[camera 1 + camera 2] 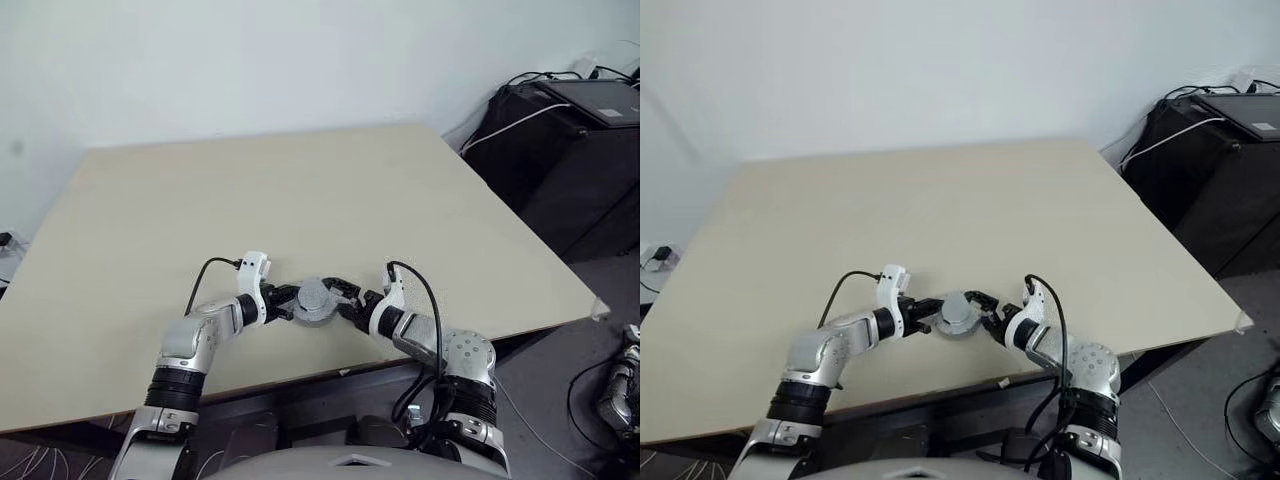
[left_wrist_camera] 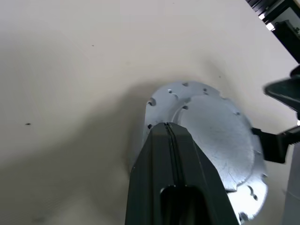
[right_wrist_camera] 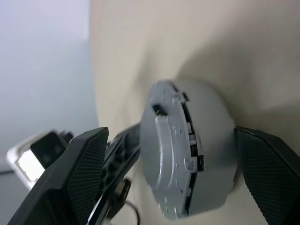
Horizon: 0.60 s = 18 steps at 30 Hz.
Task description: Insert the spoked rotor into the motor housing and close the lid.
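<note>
While the silvery-grey lid (image 1: 314, 298) sits over the motor housing (image 3: 206, 164) as one round stack near the tabletop's (image 1: 300, 190) front edge, both arms close on it from opposite sides. Left of the stack, the left gripper (image 1: 284, 300) has its two black fingers pressed together, their tips resting against or just above the lid's raised face; the left wrist view does not settle whether they touch. Right of the stack, the right gripper (image 3: 171, 173) stands with its fingers wide apart, one pad on each side of the stack and neither clearly touching it. Seen edge-on in the right wrist view, the lid looks slightly off from the grey body under it, with dark gaps along the seam, so it seems not fully seated. The spoked rotor is hidden, presumably already inside. Since the stack lies straight ahead between the right fingers, its flat faces crossing their line, the right arm looks best placed to squeeze it, with the left steadying the top.
</note>
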Available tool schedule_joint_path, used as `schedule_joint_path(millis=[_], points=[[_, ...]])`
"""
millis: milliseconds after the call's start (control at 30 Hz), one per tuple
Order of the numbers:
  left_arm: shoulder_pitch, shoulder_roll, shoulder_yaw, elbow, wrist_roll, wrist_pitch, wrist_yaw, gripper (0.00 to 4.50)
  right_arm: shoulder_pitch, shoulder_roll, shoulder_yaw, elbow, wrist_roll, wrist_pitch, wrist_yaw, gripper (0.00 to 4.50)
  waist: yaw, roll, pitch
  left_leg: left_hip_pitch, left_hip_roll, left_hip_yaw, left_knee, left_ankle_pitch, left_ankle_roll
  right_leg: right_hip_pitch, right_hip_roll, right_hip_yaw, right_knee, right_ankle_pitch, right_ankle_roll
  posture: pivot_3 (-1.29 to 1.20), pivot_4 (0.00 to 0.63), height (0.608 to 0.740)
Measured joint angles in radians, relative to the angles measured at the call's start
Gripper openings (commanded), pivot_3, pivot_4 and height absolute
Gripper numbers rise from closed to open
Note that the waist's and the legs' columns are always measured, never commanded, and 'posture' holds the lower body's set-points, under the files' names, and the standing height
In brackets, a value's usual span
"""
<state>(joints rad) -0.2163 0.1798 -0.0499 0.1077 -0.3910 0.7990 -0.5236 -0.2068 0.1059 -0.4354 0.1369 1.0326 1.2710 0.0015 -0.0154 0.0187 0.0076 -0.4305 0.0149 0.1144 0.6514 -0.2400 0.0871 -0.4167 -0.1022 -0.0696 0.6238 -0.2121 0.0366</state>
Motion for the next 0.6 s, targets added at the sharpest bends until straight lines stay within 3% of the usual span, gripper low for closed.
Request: schedule_joint_path(millis=[300, 600], points=[[0.007, 0.005, 0.013, -0.004, 0.015, -0.002, 0.006, 0.00, 0.004, -0.002, 0.014, -0.038, 0.048, 0.036, 0.020, 4.46, -0.006, 0.000, 0.001, 0.000, 0.000, 0.000, -0.001, 0.000, 0.000, -0.001, 0.001, 0.000, 0.000, -0.001, 0.000, 0.00, 0.000, 0.740], [0.008, -0.006, 0.011, -0.007, 0.017, -0.002, 0.002, 0.00, -0.008, -0.004, 0.065, -0.031, -0.005, -0.029, -0.044, 4.46, -0.006, 0.000, 0.001, 0.000, 0.000, 0.000, -0.001, 0.000, 0.000, -0.001, 0.001, 0.001, 0.000, -0.001, -0.001, 0.00, 0.000, 0.740]])
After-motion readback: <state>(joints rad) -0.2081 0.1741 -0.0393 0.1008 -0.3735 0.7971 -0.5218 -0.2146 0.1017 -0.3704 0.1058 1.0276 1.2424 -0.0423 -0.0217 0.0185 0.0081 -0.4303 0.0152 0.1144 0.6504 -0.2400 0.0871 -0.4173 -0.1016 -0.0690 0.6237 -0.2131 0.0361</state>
